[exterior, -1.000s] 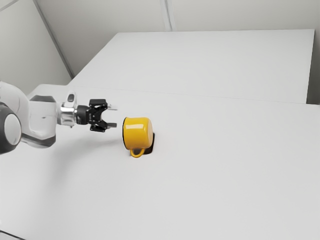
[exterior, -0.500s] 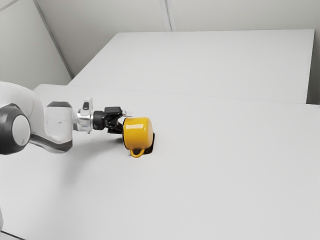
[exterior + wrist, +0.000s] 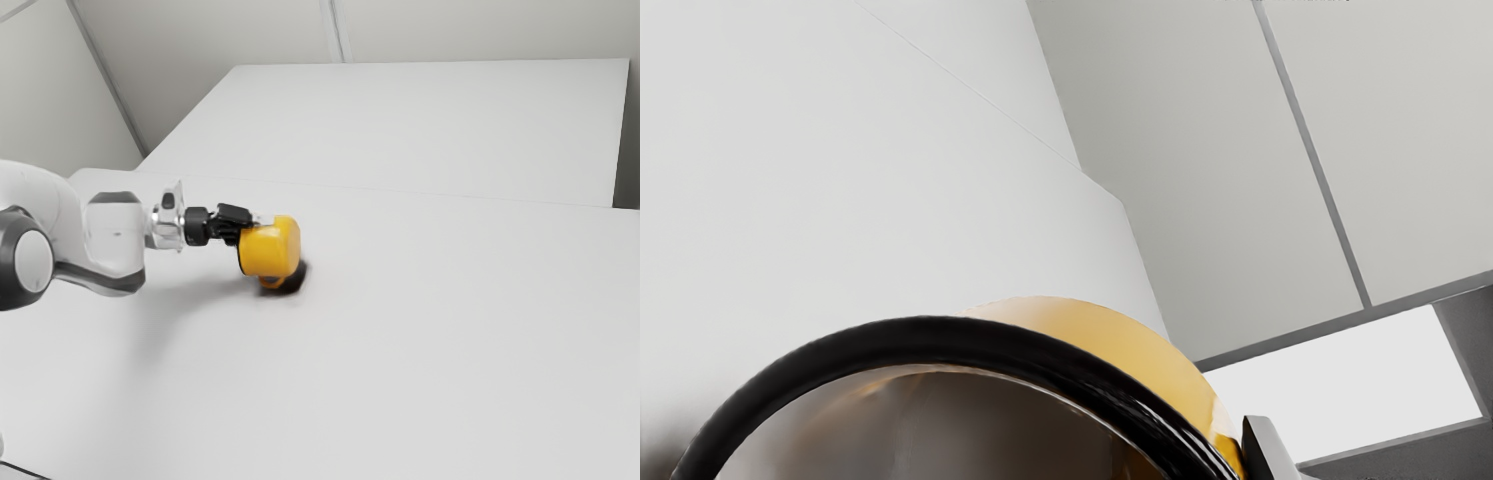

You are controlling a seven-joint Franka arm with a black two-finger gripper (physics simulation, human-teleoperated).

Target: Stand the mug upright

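Mug (image 3: 270, 252), yellow, black-rimmed; just left of the exterior frame's centre, tipped on its side, mouth toward frame left, dark shadow beneath on white counter (image 3: 430, 330). End effector (image 3: 262, 219): pinching the mug's wall at the rim.

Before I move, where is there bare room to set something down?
Bare white tabletop runs from the yellow, black-rimmed mug to the exterior view's right edge, and below the mug to its bottom edge. Crowded: the mug's side toward the white arm.
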